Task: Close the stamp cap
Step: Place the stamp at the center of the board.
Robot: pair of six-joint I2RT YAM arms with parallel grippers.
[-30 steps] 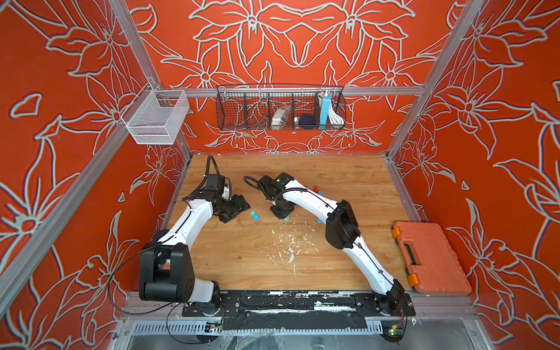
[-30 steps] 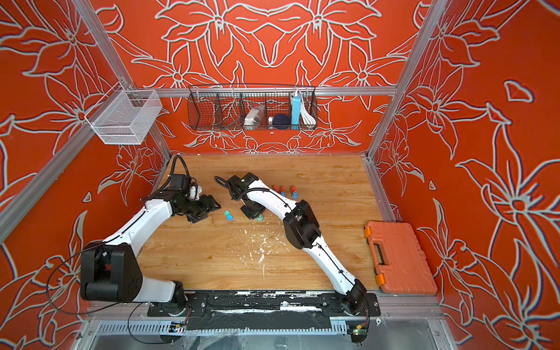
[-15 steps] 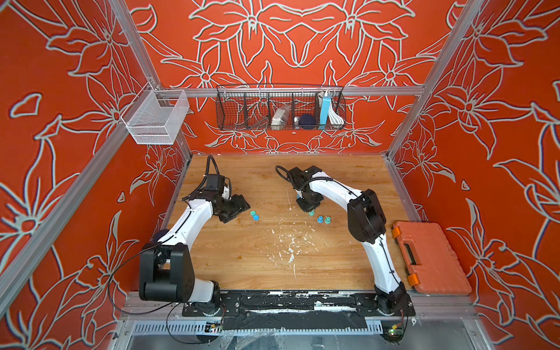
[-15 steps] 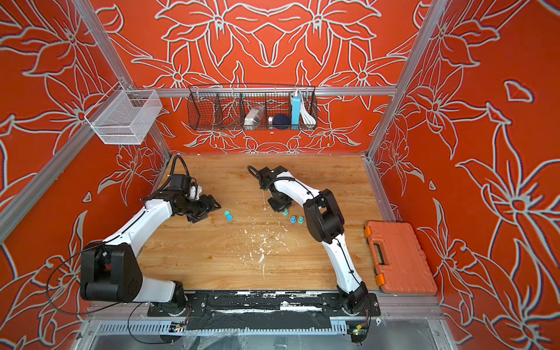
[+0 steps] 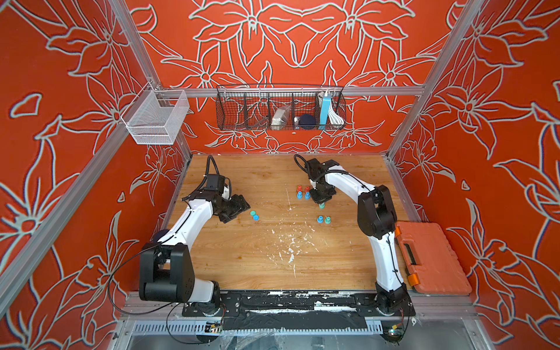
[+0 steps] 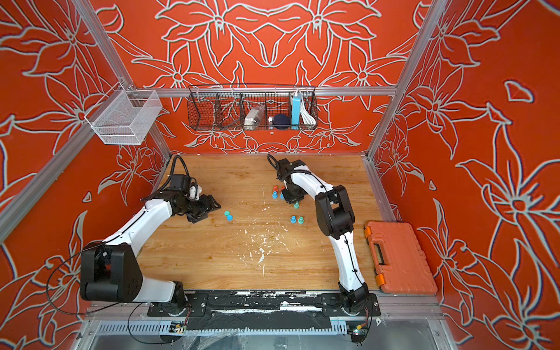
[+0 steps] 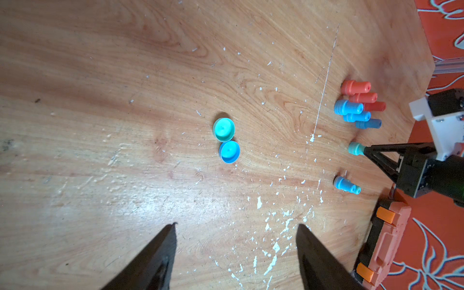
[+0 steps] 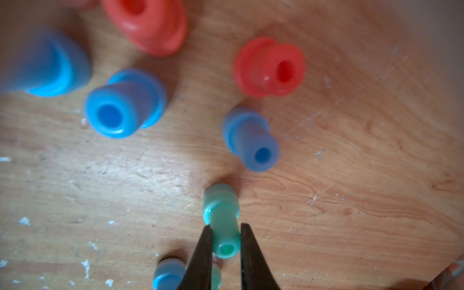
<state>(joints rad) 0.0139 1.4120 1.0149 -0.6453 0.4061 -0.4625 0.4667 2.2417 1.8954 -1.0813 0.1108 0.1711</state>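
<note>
My right gripper (image 8: 224, 228) is shut on the narrow stem of a green stamp (image 8: 222, 216), held upright with its wide base toward the wood; in both top views the green stamp (image 5: 321, 206) (image 6: 296, 206) hangs just below the gripper. Two loose stamp caps lie side by side left of centre: a teal cap (image 7: 224, 129) (image 5: 253, 213) and a blue cap (image 7: 229, 152) (image 5: 256, 217). My left gripper (image 7: 236, 226) (image 5: 242, 209) stands open and empty just left of the caps, pointing at them.
Several red and blue stamps (image 5: 303, 192) stand clustered beside the right gripper. A blue and a green stamp (image 5: 323, 219) stand as a pair nearer the front. An orange case (image 5: 430, 257) lies off the board's right edge. White flecks (image 5: 291, 245) mark the wood.
The right arm has swung from beside the caps to the right, carrying the green stamp over to the stamp cluster. The left arm has stayed still.
</note>
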